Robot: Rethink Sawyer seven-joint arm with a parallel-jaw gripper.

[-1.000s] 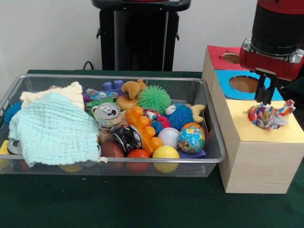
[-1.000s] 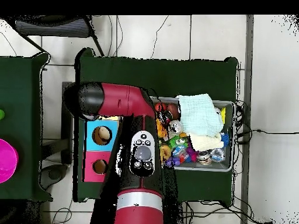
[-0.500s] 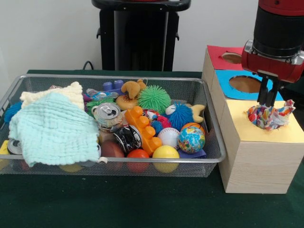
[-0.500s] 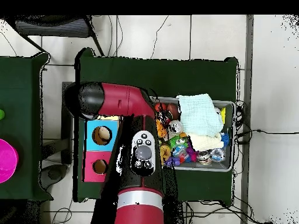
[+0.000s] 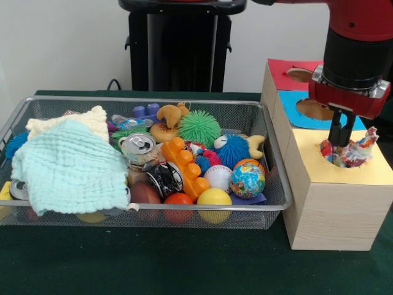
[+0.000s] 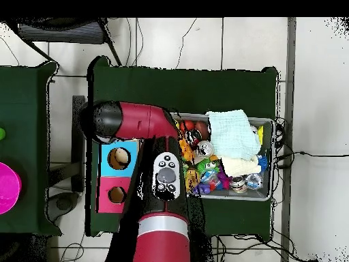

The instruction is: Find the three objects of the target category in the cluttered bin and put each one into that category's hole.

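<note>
At the yellow end of the wooden box (image 5: 334,190), on the bench beside the wire bin (image 5: 277,161), the tool (image 5: 339,142) stands over the yellow hole with a multicoloured crumpled cloth (image 5: 355,152) bunched in the opening. The fingers look close together, tips sunk into the cloth at its side nearest the bin; whether they grip the cloth or only press on it, I cannot tell. Part of the cloth stands up above the box top at the side away from the bin, so it is not through the hole.

Step in hand, as judged: seating this cloth fully into the yellow hole. To do it well, push straight down at the middle of the bundle, not at its edge, so the raised flap folds in and does not spill over the rim. Release only when the bulk is below the top face. Lift out vertically so no fold catches on the fingers and drags back out.

Blue hole (image 5: 314,109) and red hole (image 5: 299,74) lie further along the box, both unoccupied. In the bin a pale green cloth (image 5: 70,169) covers the end away from the box, with a cream cloth (image 5: 67,122) under its back edge; these look like further items of the same kind. Balls, a can (image 5: 139,148) and an orange block (image 5: 184,166) fill the rest.
</note>
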